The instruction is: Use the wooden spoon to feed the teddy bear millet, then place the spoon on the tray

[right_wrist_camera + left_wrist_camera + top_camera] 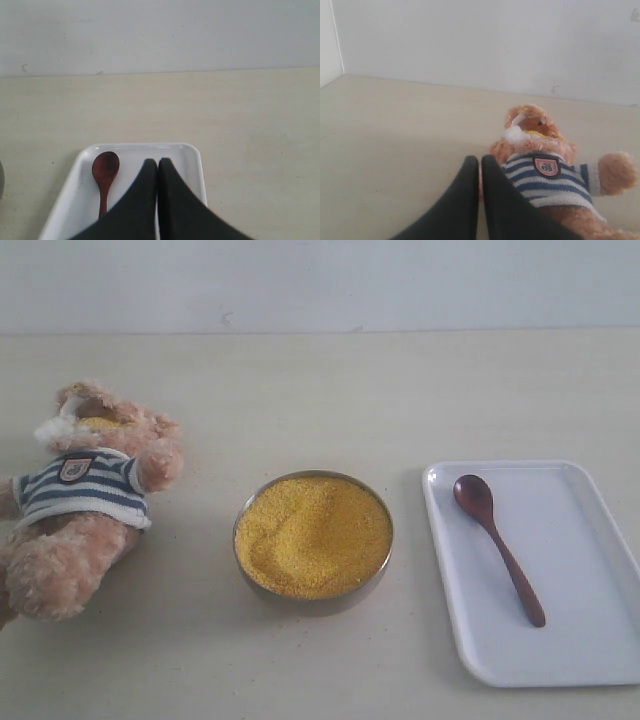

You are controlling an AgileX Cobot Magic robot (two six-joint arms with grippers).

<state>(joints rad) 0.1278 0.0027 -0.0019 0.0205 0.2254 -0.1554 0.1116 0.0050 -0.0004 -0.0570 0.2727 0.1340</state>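
On the tray, at the right of the exterior view, you have the wooden spoon lying flat in the half nearer the middle. Its oval bowl points toward the far rim and its handle slants toward the near rim, touching neither. Right wrist view: the right gripper has its fingers pressed together on nothing. The spoon's bowl sits just beside the fingertips and the handle runs out of sight behind one finger. You cannot tell from this view how high the gripper is above the tray. Left wrist view: the left gripper is likewise closed and empty, its tips just beside the striped shirt of the teddy bear. Whether they touch cannot be told. The bear lies on its back at the left edge of the exterior view, head toward the wall, with yellow grains at its muzzle. The millet fills the metal bowl, which stands between bear and tray and apart from both. Bare table runs from the bowl to the wall. A narrow bare strip separates the bowl from the tray. The tray's right rim runs out of the exterior picture.
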